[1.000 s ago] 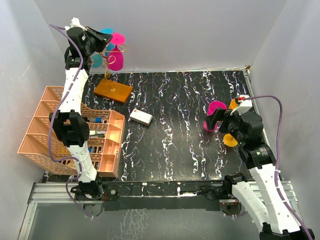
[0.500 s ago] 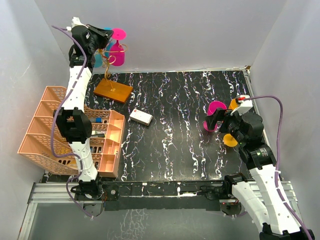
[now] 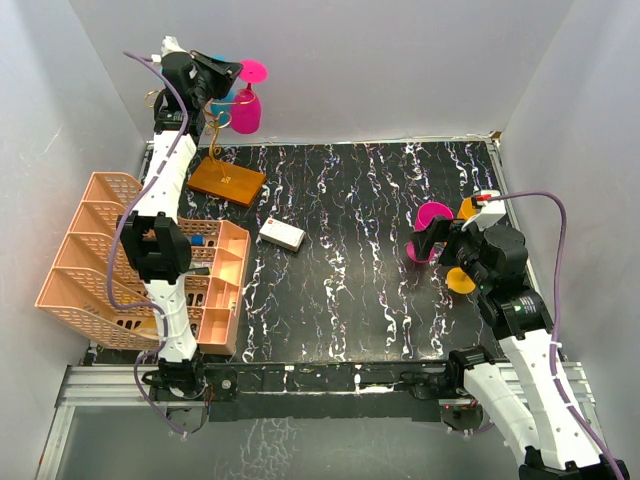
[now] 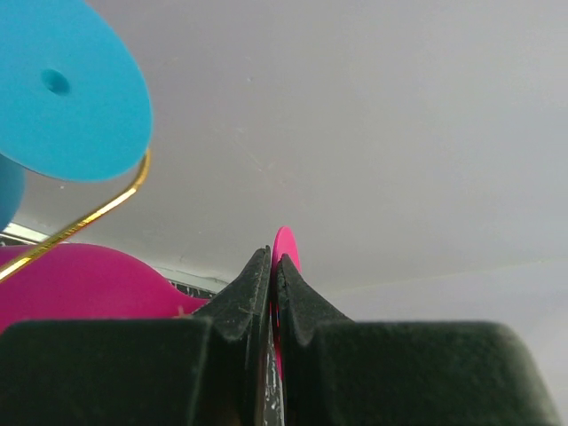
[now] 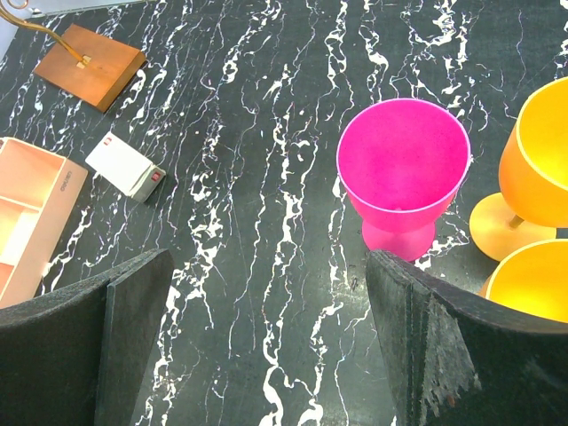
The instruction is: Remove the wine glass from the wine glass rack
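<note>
White wall (image 4: 399, 133), left wrist view alone shows left pincer (image 4: 273, 259) clamped on pink wine glass (image 4: 286, 244) foot, right pincer (image 5: 266, 259) apart

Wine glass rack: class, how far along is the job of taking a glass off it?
Still under way: an upright pink glass and orange glasses stand on the table by the open right gripper. In hand: the left gripper is shut on the foot of the hanging pink wine glass at the wine glass rack. Left: drawing it clear; a blue glass hangs there too.
</note>
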Controlling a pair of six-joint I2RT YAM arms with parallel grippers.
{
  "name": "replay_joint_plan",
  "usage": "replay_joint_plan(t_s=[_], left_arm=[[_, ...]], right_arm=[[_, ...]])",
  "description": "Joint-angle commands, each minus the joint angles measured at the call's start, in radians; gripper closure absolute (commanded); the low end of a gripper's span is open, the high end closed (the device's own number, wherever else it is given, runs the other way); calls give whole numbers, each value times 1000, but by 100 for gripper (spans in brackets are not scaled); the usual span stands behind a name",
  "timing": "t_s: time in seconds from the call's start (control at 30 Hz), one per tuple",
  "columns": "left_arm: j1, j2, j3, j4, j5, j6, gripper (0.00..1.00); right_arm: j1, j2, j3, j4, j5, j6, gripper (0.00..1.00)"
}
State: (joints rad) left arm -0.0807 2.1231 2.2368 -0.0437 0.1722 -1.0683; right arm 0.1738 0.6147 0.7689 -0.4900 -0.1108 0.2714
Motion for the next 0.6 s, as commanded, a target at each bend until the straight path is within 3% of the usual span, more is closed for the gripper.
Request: replay_joint_plan(t_s=[0.0, 0.17, 0.33, 0.57], left_arm=[[-21, -8, 51, 40, 47, -25, 100], [-41, -43, 29, 28, 98, -33, 100], [-69, -147, -109, 73, 150, -59, 100], [-104, -278, -240, 115, 296, -74, 100]], right_arm=[[-1, -7, 1, 63, 4, 7, 1], [-1, 8, 10, 55, -5, 12, 1], [-2, 32, 29, 49, -38, 31, 1], [-1, 113, 44, 145, -233, 139, 1]])
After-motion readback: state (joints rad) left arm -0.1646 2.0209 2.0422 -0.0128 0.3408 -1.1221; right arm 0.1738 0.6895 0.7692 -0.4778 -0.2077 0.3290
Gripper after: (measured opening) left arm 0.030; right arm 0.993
